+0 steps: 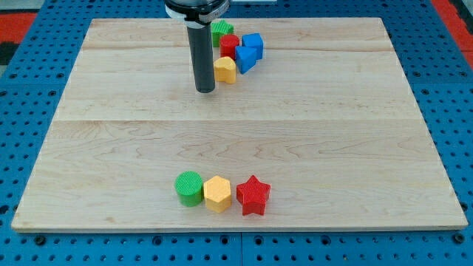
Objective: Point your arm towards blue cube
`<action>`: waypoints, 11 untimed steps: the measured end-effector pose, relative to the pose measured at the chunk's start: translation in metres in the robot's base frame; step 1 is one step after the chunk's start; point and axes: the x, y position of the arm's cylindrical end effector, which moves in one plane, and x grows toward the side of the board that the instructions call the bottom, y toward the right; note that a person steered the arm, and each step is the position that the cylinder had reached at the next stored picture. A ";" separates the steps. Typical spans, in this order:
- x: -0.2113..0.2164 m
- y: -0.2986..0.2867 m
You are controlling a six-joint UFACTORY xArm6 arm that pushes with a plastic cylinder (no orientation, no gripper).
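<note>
The blue cube (253, 43) sits near the view's top, at the right end of a tight cluster. Near it are a second blue block (245, 59), a red block (229, 46), a green block (221, 32) and a yellow block (225, 69). My tip (205, 90) rests on the board just left of and below the yellow block, a short way left of and below the blue cube. The rod hides part of the green block.
Near the view's bottom, a green cylinder (189, 188), a yellow hexagon (217, 193) and a red star (253, 195) stand in a row. The wooden board (369, 148) lies on a blue pegboard surface.
</note>
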 end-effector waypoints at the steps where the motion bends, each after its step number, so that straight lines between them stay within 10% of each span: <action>1: 0.000 0.009; 8: 0.002 0.127; 11: -0.158 0.134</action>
